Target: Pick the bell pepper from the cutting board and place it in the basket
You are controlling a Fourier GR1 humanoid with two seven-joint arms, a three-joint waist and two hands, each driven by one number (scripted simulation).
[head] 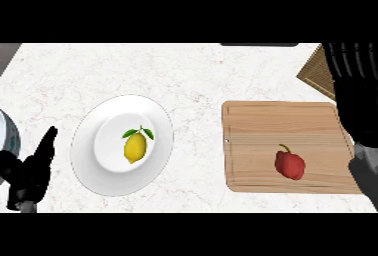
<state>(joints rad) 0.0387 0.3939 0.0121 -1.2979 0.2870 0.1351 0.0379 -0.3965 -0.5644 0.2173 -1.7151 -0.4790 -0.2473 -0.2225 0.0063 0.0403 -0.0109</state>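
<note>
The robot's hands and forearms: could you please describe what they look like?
Both the left hand and the right hand are black with long fingers. A small grey piece shows by each wrist. No cables or markings are visible.

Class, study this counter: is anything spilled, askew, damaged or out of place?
Nothing stands out: the pepper lies whole on the cutting board, the lemon sits on its plate, and no spill shows on the counter.
</note>
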